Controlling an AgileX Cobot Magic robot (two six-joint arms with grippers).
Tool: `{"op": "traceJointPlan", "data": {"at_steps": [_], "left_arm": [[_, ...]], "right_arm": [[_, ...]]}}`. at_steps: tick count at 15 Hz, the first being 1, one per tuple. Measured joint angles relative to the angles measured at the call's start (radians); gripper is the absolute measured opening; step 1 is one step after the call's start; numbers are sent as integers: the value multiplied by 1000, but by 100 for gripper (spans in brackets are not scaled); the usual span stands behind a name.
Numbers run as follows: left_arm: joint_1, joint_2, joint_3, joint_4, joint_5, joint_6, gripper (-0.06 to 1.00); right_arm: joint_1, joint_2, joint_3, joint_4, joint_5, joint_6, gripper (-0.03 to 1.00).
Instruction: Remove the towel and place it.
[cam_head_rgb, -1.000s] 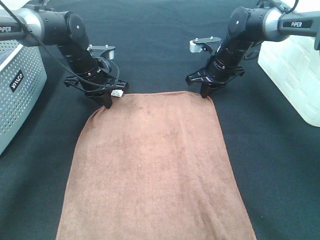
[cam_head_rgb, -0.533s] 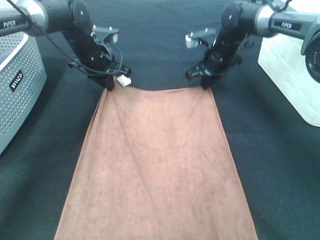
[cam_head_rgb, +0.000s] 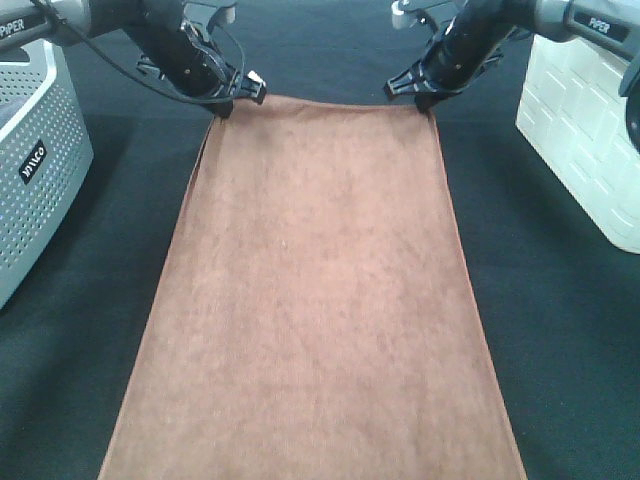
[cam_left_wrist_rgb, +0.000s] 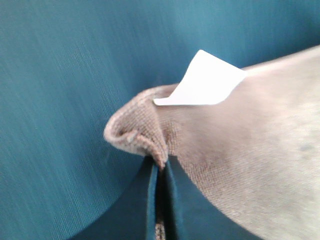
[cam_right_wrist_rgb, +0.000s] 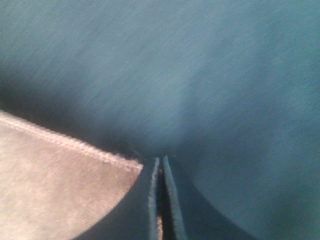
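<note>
Brown terry towel (cam_head_rgb: 315, 290) now stretches taut toward the frame's top, both corners clamped by left tool (cam_head_rgb: 232, 100) and right tool (cam_head_rgb: 424, 98), lifting off the worktop (cam_head_rgb: 560, 330).

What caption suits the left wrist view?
Left gripper pinching the brown towel corner beside its white tag.

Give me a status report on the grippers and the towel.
Left gripper shut on towel corner by the white tag. Right gripper shut on the other far corner. Towel stretched between them. Nothing in the way.
</note>
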Motion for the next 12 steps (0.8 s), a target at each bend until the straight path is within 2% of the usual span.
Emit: {"op": "traceJointPlan", "data": {"at_steps": [7, 9, 12], "left_arm": [[8, 12, 0, 60, -285, 8, 1], [8, 23, 0, 65, -333, 33, 1], [8, 38, 0, 66, -352, 50, 1]], "right_arm": [[-5, 0, -8, 104, -308, 1, 0], [-5, 1, -8, 116, -353, 1, 0], [-5, 11, -8, 118, -371, 1, 0]]}}
